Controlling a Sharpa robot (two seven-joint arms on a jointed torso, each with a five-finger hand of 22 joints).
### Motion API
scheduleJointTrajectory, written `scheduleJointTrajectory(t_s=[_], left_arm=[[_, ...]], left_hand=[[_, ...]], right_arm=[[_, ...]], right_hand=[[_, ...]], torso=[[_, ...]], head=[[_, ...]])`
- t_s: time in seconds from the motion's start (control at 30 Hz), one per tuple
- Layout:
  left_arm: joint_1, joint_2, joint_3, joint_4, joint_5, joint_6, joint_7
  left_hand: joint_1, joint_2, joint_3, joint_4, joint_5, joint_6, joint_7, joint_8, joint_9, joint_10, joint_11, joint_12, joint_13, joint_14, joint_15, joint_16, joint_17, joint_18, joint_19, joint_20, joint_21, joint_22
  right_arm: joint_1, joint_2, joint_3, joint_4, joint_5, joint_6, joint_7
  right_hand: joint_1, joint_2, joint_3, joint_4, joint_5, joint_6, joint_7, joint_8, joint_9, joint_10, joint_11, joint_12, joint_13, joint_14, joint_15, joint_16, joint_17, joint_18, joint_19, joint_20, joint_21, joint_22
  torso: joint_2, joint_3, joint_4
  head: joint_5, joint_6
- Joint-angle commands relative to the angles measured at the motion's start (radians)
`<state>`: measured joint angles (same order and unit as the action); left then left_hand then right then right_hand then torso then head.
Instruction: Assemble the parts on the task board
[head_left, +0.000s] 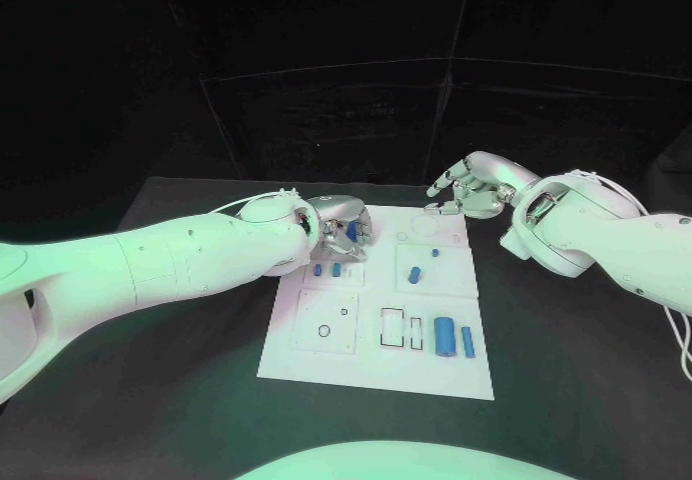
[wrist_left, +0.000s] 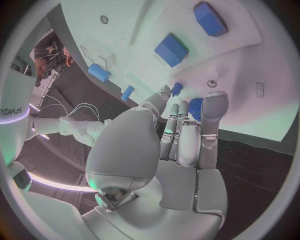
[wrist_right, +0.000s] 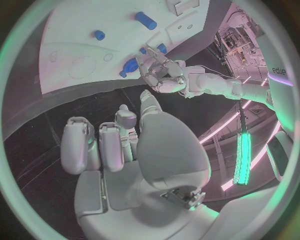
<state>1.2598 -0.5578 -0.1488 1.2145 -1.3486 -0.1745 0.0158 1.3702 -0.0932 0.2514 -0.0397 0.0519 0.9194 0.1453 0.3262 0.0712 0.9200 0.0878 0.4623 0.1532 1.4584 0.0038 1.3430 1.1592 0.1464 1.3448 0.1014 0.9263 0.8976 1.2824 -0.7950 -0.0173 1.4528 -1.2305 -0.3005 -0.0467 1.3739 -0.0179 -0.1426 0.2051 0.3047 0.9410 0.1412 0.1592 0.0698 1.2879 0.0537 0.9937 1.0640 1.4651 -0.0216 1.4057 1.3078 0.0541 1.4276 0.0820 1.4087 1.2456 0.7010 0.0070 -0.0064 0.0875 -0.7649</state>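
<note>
One white task board (head_left: 378, 370) lies on one black counter (head_left: 577, 380). Seven blue parts show on the board: three by the left robot hand (head_left: 336, 228), two in the upper right panel, and two long cylinders at the lower right. There are two robot hands, the second being the right robot hand (head_left: 464, 190).

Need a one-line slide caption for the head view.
Left hand reaches over the white task board's far-left corner among blue parts; right hand hovers open beyond the far edge.
</note>
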Motion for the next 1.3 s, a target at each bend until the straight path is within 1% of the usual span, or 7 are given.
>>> scheduleJointTrajectory(t_s=[0.03,0.13,0.6,0.73,0.9,1.1,1.3], left_arm=[[0.000,0.004,0.001,-0.005,-0.029,0.042,-0.023],[-0.001,0.006,0.001,-0.008,-0.033,0.052,-0.028],[-0.006,0.015,0.001,-0.015,-0.037,0.071,-0.036],[-0.007,0.017,0.001,-0.017,-0.037,0.071,-0.032],[-0.008,0.019,0.001,-0.017,-0.037,0.069,-0.027],[-0.009,0.020,0.001,-0.019,-0.037,0.046,-0.031],[-0.010,0.000,0.003,-0.007,-0.035,0.005,-0.021]], left_hand=[[0.003,0.013,0.012,-0.003,-0.003,0.014,0.000,-0.007,-0.001,0.016,-0.001,-0.008,-0.006,0.014,-0.001,0.007,0.002,-0.009,0.011,0.000,0.013,0.014],[0.007,0.016,0.023,-0.006,-0.003,0.021,0.000,-0.011,-0.002,0.027,-0.002,-0.013,-0.012,0.014,-0.002,0.008,0.000,-0.010,0.011,-0.001,0.021,0.022],[-0.002,0.017,0.067,-0.008,-0.003,0.050,-0.003,-0.032,-0.004,0.072,-0.007,-0.038,-0.038,0.013,-0.005,0.017,-0.003,-0.014,0.009,-0.002,0.059,0.064],[-0.004,0.023,0.081,-0.006,-0.003,0.062,-0.006,-0.036,-0.003,0.093,-0.011,-0.039,-0.041,0.013,-0.008,0.020,-0.002,-0.015,0.009,-0.003,0.068,0.075],[-0.008,0.030,0.107,-0.006,-0.003,0.087,-0.013,-0.042,-0.002,0.125,-0.020,-0.049,-0.048,0.015,-0.014,0.026,0.001,-0.018,0.010,-0.008,0.087,0.097],[0.006,0.041,0.157,-0.023,-0.004,0.122,-0.017,-0.053,0.001,0.171,-0.028,-0.068,-0.054,0.022,-0.022,0.038,0.013,-0.023,0.017,-0.016,0.119,0.133],[0.015,0.034,0.188,-0.043,-0.003,0.118,-0.008,-0.072,-0.002,0.172,-0.022,-0.088,-0.060,0.020,-0.018,0.037,0.005,-0.024,0.014,-0.015,0.124,0.140]], right_arm=[[0.002,0.001,0.001,0.001,-0.002,0.000,0.006],[0.002,0.001,0.001,0.000,-0.002,0.001,0.006],[0.002,0.005,0.001,-0.001,-0.002,0.001,0.008],[0.002,0.005,0.001,-0.001,-0.002,0.001,0.008],[0.002,0.006,0.001,-0.001,-0.002,0.001,0.008],[0.002,0.006,0.001,-0.001,-0.002,0.001,0.008],[0.002,0.007,0.001,-0.002,-0.002,0.000,0.008]], right_hand=[[0.001,0.006,-0.007,-0.001,0.006,-0.006,-0.002,0.004,-0.001,-0.006,-0.003,-0.005,0.000,0.055,-0.004,-0.004,0.046,0.014,-0.006,-0.001,-0.004,0.000],[0.002,0.007,-0.007,-0.001,0.006,-0.006,-0.002,0.004,-0.001,-0.006,-0.003,-0.005,0.000,0.055,-0.004,-0.003,0.046,0.014,-0.006,-0.001,-0.004,0.000],[0.003,0.008,-0.007,-0.001,0.008,-0.006,-0.002,0.005,-0.001,-0.006,-0.003,-0.004,0.000,0.055,-0.004,-0.003,0.046,0.014,-0.006,-0.001,-0.005,-0.001],[0.003,0.008,-0.007,-0.001,0.008,-0.006,-0.002,0.005,-0.001,-0.006,-0.003,-0.004,0.000,0.055,-0.004,-0.003,0.046,0.014,-0.006,-0.001,-0.005,-0.001],[0.003,0.008,-0.007,-0.001,0.008,-0.006,-0.002,0.005,-0.001,-0.006,-0.003,-0.004,0.000,0.055,-0.004,-0.003,0.046,0.014,-0.006,-0.001,-0.005,-0.001],[0.003,0.008,-0.007,-0.001,0.008,-0.006,-0.002,0.005,-0.001,-0.006,-0.003,-0.004,0.000,0.055,-0.004,-0.003,0.046,0.014,-0.006,-0.001,-0.005,-0.001],[0.003,0.008,-0.007,-0.001,0.008,-0.006,-0.002,0.005,-0.001,-0.006,-0.003,-0.004,0.000,0.055,-0.004,-0.003,0.046,0.014,-0.006,-0.001,-0.005,-0.001]], torso=[[0.000,0.0004,0.0014],[-0.001,-0.0001,0.0008],[0.000,0.0004,0.0009],[0.000,0.0010,0.0012],[-0.001,0.0007,0.0015],[-0.001,0.0003,0.0004],[-0.001,0.0000,0.0007]], head=[[-0.001,-0.001],[-0.001,-0.002],[0.000,-0.006],[0.000,-0.007],[0.000,-0.006],[0.000,-0.005],[-0.003,-0.002]])
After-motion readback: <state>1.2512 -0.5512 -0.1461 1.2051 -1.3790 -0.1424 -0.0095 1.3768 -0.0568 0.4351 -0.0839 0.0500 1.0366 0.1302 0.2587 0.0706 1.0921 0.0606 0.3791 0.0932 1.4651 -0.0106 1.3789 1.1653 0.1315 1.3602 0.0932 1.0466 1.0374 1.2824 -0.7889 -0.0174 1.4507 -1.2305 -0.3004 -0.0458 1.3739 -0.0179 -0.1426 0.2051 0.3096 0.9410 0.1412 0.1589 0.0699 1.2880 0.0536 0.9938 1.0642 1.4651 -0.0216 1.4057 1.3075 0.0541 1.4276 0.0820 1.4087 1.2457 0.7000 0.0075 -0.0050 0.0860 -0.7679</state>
